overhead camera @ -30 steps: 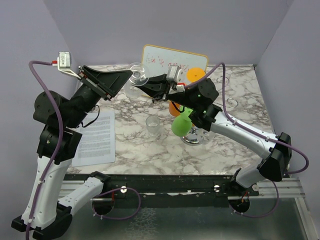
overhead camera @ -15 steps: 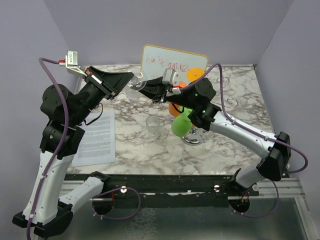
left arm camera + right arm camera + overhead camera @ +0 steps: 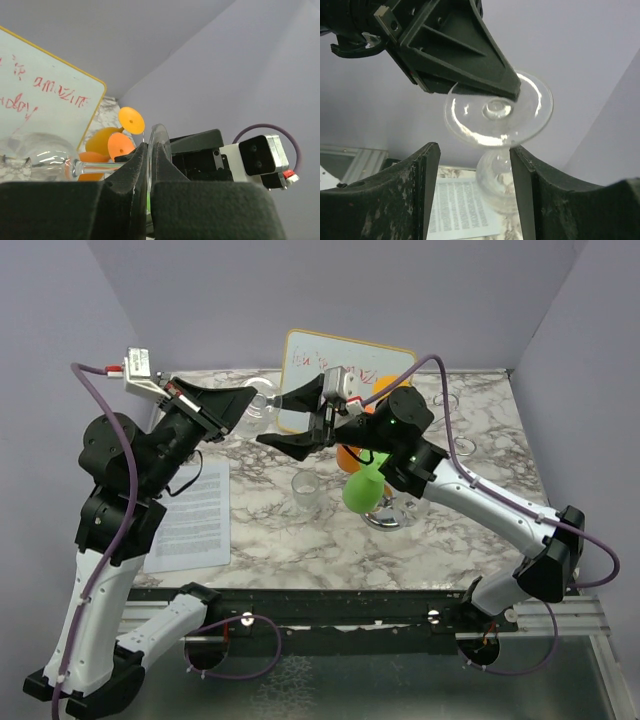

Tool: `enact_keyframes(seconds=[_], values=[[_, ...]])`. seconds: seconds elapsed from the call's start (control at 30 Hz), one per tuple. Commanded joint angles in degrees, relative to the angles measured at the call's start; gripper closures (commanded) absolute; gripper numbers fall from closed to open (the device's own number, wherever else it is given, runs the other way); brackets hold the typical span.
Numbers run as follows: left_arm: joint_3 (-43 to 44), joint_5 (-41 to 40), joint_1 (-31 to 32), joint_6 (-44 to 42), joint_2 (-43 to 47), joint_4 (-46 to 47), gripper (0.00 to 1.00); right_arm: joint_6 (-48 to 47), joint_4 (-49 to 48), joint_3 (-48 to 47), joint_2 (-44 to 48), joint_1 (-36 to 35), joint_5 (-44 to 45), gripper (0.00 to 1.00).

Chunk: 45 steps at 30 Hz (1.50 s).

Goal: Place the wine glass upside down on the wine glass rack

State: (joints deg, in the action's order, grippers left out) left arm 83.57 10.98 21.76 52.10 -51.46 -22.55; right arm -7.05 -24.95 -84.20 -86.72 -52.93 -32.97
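Wine glass [image 3: 497, 114] in left claw [image 3: 150, 165], right claw [image 3: 474, 162] newly agape.

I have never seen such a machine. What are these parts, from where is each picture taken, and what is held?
These are two robot arms, bolted at the near edge of a marble table. The wide picture looks down from above; the other two come from a small camera on each wrist. The left arm's fingers are shut on the round foot of a clear wine glass, held in the air. The right arm's fingers are open before it and hold nothing. On the table are a whiteboard, a printed sheet, a clear tumbler and the wire wine glass rack, with green and orange items on it.
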Motion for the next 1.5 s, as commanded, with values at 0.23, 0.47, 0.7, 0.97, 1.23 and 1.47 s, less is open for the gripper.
enact_keyframes(seconds=[0.23,0.47,0.7,0.97,1.23,1.47], values=[[-0.8,-5.79,0.04,-6.77,3.78,2.32,1.0,30.16,6.4,-2.92,3.56,-0.3,-3.13,0.35],[-2.49,-4.1,0.04,-7.09,4.68,3.7,1.0,46.52,14.67,-8.44,2.53,-0.25,3.11,0.36],[-3.56,-2.37,-0.02,-7.34,5.31,4.58,1.0,51.95,23.15,-16.02,-1.26,-0.32,9.33,0.47],[-4.2,-0.95,0.04,-7.6,5.5,5.53,1.0,53.55,24.86,-19.29,-4.34,-0.26,12.89,0.59],[-5.81,-1.5,0.04,-8.33,6.91,6.78,0.99,54.06,22.77,-19.67,-5.47,-0.32,11.46,0.99],[-6.23,-4.66,0.02,-9.18,8.34,5.96,0.38,48.99,22.62,-20.3,-4.19,-0.25,16.7,0.99]])
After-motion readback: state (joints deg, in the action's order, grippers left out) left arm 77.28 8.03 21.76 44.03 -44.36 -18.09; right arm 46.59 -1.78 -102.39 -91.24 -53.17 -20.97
